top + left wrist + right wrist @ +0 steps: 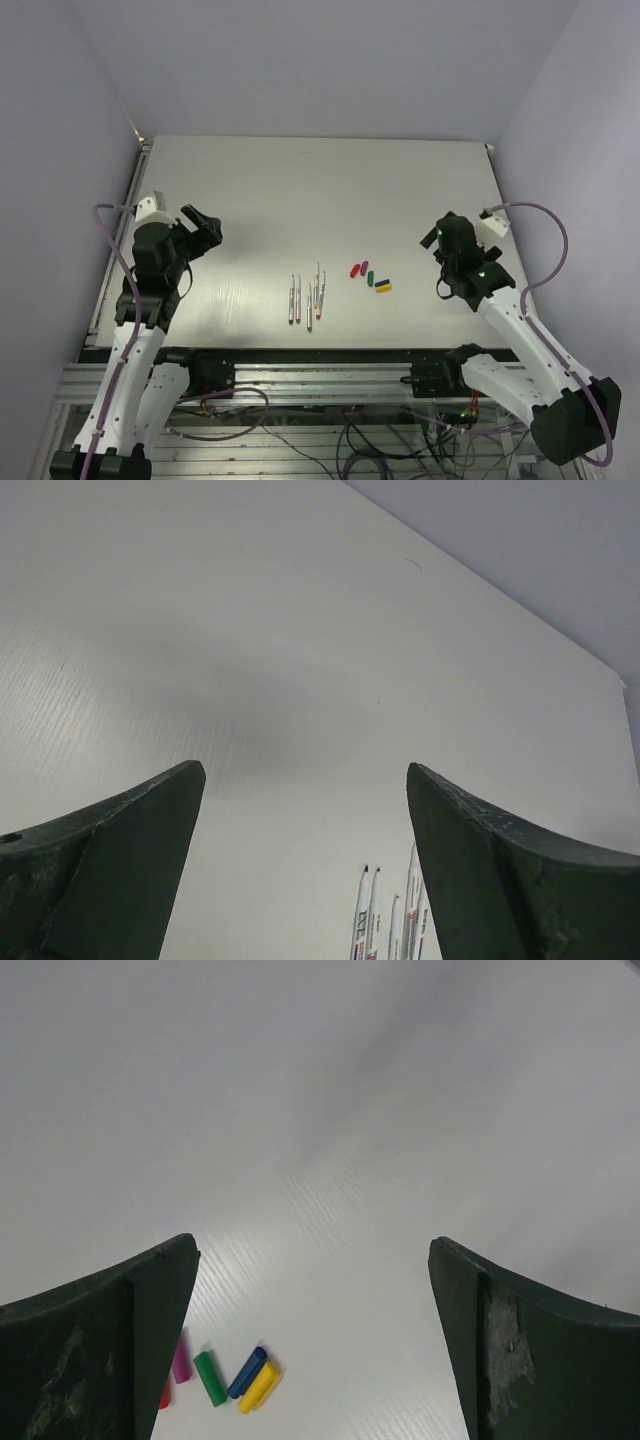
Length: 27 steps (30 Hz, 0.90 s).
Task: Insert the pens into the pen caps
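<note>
table [300, 190]: pale, flat, finely ribbed top; everything below lies on it.
pens [307, 297]: five thin pale barrels, lying loosely side by side close to the near edge, about mid-width, each pointing roughly away from the arm bases; none sits in a cap.
pen caps [369, 276]: five short stubs in a tight cluster just right of the pens, not touching them.
red cap [354, 270]: leftmost of the cluster, beside the magenta.
magenta cap [364, 266]: farthest from the near edge.
green cap [370, 276]: middle of the cluster.
dark blue cap [381, 281]: right of the green, flush against the yellow.
yellow cap [384, 288]: nearest the edge.
left gripper [205, 228]: above the table's left side, well apart from the pens; jaws spread wide, nothing between them.
right gripper [432, 240]: above the right side, near the caps but clear of them; jaws likewise wide and empty; its wrist camera sees the caps low and left, the red one partly hidden.
</note>
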Each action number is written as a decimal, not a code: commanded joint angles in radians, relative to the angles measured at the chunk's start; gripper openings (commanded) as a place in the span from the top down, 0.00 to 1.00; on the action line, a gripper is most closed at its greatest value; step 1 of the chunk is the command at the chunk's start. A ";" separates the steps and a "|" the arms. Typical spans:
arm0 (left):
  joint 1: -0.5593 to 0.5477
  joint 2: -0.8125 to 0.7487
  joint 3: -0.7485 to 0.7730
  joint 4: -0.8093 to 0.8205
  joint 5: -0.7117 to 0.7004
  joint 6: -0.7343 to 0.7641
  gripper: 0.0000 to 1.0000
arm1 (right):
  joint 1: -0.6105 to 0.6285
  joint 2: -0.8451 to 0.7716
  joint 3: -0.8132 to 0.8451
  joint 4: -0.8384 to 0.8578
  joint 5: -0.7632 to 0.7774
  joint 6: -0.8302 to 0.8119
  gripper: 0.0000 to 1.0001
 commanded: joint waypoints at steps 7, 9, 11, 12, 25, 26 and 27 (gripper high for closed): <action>0.004 -0.062 -0.017 0.017 0.004 0.043 0.07 | -0.003 -0.119 -0.041 0.060 0.025 -0.044 0.00; 0.003 -0.073 -0.019 0.011 -0.005 0.047 0.07 | -0.002 -0.141 -0.054 0.079 0.019 -0.078 0.00; 0.003 -0.080 -0.020 0.018 0.000 0.055 0.07 | -0.002 -0.162 -0.070 0.100 0.008 -0.126 0.00; 0.003 -0.083 -0.023 0.026 0.012 0.058 0.07 | -0.003 -0.175 -0.078 0.113 -0.009 -0.158 0.00; 0.001 -0.062 -0.018 0.066 0.165 0.167 0.07 | -0.004 -0.343 -0.201 0.312 -0.222 -0.267 0.00; 0.001 -0.077 -0.020 0.058 0.160 0.164 0.07 | -0.004 -0.360 -0.220 0.334 -0.228 -0.267 0.00; -0.001 -0.094 -0.023 0.054 0.157 0.159 0.07 | -0.004 -0.374 -0.232 0.353 -0.236 -0.268 0.00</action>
